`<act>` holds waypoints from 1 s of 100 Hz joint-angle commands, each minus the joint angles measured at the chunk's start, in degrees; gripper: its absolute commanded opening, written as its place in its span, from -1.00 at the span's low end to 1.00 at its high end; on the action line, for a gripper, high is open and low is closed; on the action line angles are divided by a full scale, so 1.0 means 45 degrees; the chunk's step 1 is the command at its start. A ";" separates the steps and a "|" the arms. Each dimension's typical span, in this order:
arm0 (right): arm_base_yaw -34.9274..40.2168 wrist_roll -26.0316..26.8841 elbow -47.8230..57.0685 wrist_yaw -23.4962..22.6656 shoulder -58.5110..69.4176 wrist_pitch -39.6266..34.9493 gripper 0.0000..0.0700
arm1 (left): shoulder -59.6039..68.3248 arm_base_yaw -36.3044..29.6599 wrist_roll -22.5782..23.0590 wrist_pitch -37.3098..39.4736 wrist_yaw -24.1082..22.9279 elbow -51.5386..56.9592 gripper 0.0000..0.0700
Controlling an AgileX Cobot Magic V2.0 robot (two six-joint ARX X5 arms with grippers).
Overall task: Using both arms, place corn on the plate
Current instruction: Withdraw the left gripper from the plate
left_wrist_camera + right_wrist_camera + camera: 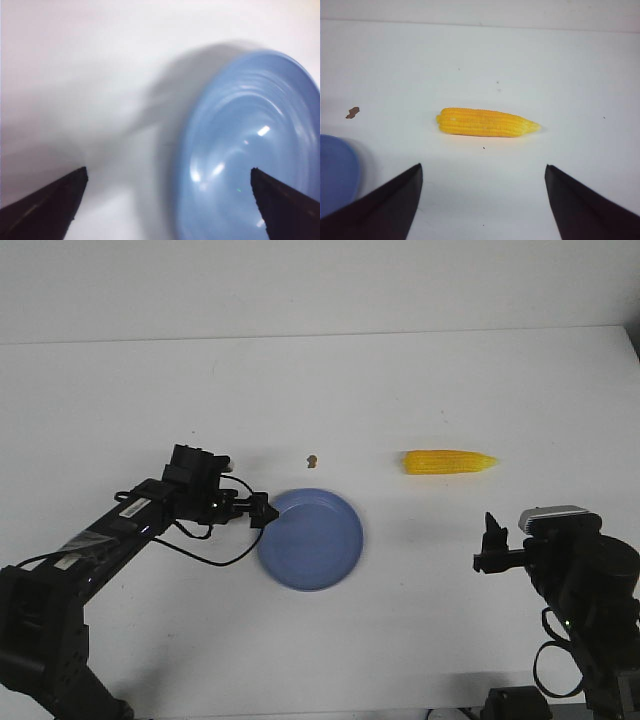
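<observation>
A: Where did the corn (450,462) lie?

B: On the white table (420,380), right of centre in the front view, with its pointed end toward the right edge. It was well apart from the blue plate (311,539), which sat at lower centre and held nothing.

A: What did the wrist cameras add?

B: The right wrist view showed the corn (487,123) whole, with its kernel rows plain, and bare table all around it. The right gripper (482,200) stood with jaws wide, nothing between them. A slice of the plate (337,172) was cut off at that picture's left edge. The small brown speck (352,112) showed at the left, and it also showed above the plate in the front view (312,459).

A: And the left side?

B: The left gripper (264,511) sat right at the plate's left rim in the front view; whether it touched the rim I couldn't tell. The left wrist view showed its jaws (170,205) spread wide, with the plate (250,150) blurred and cut off at the right and bottom.

A: Any room to move?

B: Open table lay between the right gripper (492,542), at lower right, and the corn above it.
</observation>
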 commanded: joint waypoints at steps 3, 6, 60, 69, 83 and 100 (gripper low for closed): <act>0.0015 0.0165 0.0219 -0.0010 0.0063 0.0141 0.47 | -0.0204 0.0379 0.0437 -0.0282 -0.0311 -0.0107 1.00; 0.0015 0.0165 0.0219 -0.0005 0.0063 0.0141 0.47 | -0.0432 0.0529 0.0529 -0.0287 -0.0311 -0.0107 1.00; 0.0019 0.0165 0.0219 -0.0015 0.0063 0.0442 0.47 | -0.5304 0.2084 0.4862 -0.0996 -0.2934 -0.0107 1.00; 0.0015 0.0165 0.0219 -0.0010 0.0063 0.0491 0.47 | -0.5673 0.2089 0.5124 -0.1297 -0.3531 -0.0107 1.00; 0.0015 0.0165 0.0219 -0.0019 0.0063 0.0865 0.47 | -0.5848 0.2089 0.5124 -0.1379 -0.4099 -0.0107 1.00; 0.0015 -0.0316 0.0219 -0.0044 0.0248 0.1394 0.47 | -0.5843 0.2089 0.5105 -0.1384 -0.4099 -0.0107 1.00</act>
